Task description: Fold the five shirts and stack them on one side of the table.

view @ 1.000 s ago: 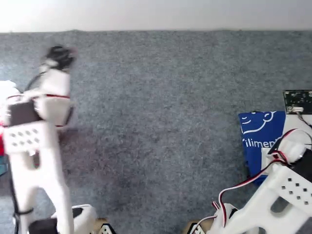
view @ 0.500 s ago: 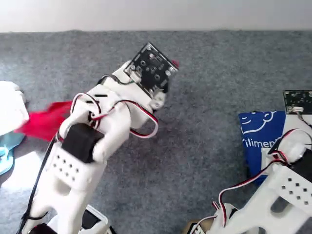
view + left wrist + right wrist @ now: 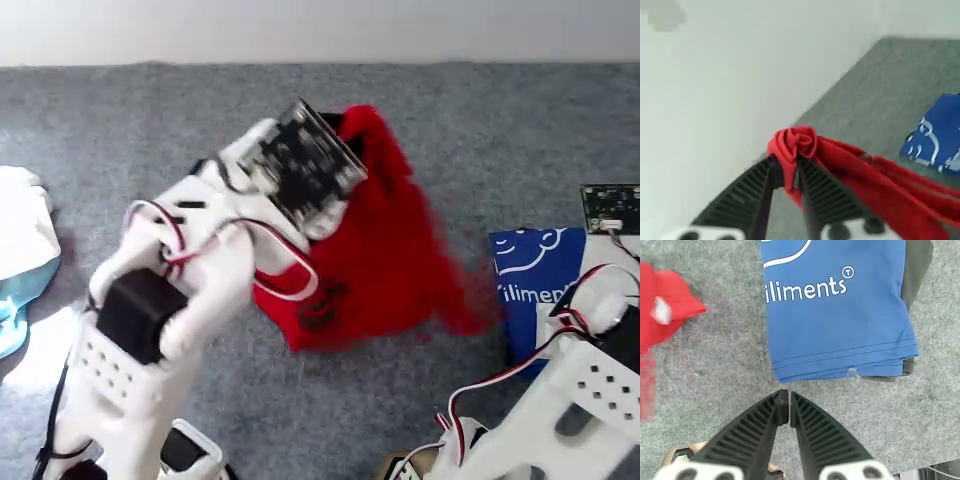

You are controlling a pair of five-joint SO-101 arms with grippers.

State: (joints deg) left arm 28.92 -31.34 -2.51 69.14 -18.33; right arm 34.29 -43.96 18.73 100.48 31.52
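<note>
A red shirt (image 3: 385, 255) hangs in the air over the middle of the grey table, bunched at its top in my left gripper (image 3: 789, 177), which is shut on it. The same red shirt (image 3: 875, 175) trails away from the jaws in the left wrist view, and a corner of the red shirt (image 3: 662, 307) enters the right wrist view. A folded blue shirt (image 3: 525, 285) with white print lies at the right side on top of a darker folded one (image 3: 919, 270). My right gripper (image 3: 785, 407) is shut on nothing, just short of the blue shirt (image 3: 832, 305).
A white shirt (image 3: 22, 235) and a light blue one (image 3: 15, 310) lie at the table's left edge. The small circuit board (image 3: 612, 207) at the right edge is part of my right arm. A pale wall (image 3: 320, 30) borders the far side.
The left arm has swung from the left edge to the table's middle, carrying the red shirt, which now hangs spread toward the right. The right arm has not moved.
</note>
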